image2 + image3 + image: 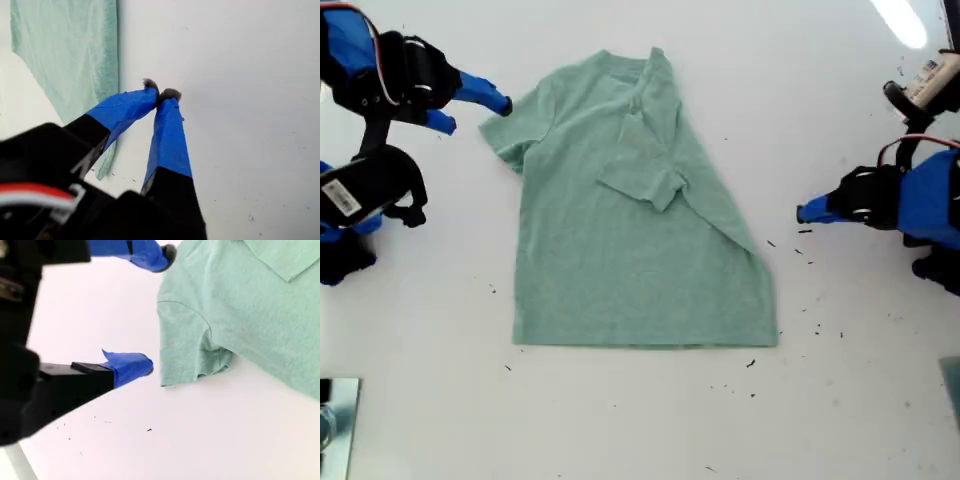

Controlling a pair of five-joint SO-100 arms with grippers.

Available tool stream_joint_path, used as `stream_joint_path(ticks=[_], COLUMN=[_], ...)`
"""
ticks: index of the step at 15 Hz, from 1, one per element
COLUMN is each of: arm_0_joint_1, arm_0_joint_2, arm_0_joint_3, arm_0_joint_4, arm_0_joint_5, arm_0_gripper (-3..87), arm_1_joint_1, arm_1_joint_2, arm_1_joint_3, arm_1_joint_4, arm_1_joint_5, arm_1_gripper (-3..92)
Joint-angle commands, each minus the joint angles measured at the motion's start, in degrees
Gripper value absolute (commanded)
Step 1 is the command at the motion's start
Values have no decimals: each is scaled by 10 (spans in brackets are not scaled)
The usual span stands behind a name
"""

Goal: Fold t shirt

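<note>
T shirt lies flat near the table's centre in the exterior view, neck toward the top of that view, hem toward the bottom. One side is folded in: the sleeve on the exterior view's right is turned over onto the chest, leaving a diagonal edge running down to the hem corner on that side. The other sleeve is spread out flat toward the exterior view's left.

My second gripper sits at the exterior view's upper left, just beside that spread sleeve. Fingers are wide apart, nothing between them; one tip is right at the sleeve edge, can't tell if touching. The sleeve hem is slightly rumpled in the second wrist view.

My first gripper is at the exterior view's right, apart from the shirt, over bare table. Tips pinched together w/ nothing held; the shirt edge shows beyond them.

Small dark specks are scattered on the white table, mostly toward the exterior view's right and bottom.
</note>
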Motion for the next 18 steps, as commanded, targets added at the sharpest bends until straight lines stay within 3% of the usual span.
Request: stream_joint_path(ticks=[1, 4, 7, 12, 13, 15, 18], arm_0_joint_1=[-22, -85, -138, -129, -133, -139, -117], arm_0_joint_2=[-5, -59, -101, -245, -268, -325, -296], arm_0_joint_3=[-9, 61, 182, 193, 193, 189, 166], arm_0_joint_4=[3, -33, -170, -290, -308, -333, -337], arm_0_joint_5=[7, 25, 62, 67, 73, 82, 74], arm_0_gripper=[289, 311, 286, 301, 286, 153, 45], arm_1_joint_1=[-5, -6, -18, -22, -22, -22, -20], arm_1_joint_2=[3, 3, 3, 3, 3, 3, 3], arm_1_joint_3=[31, 31, 31, 31, 31, 31, 31], arm_1_joint_4=[4, 4, 4, 4, 4, 4, 4], arm_1_joint_5=[-8, -10, -8, -11, -11, -13, -15], arm_1_gripper=[27, 27, 27, 27, 27, 27, 27])
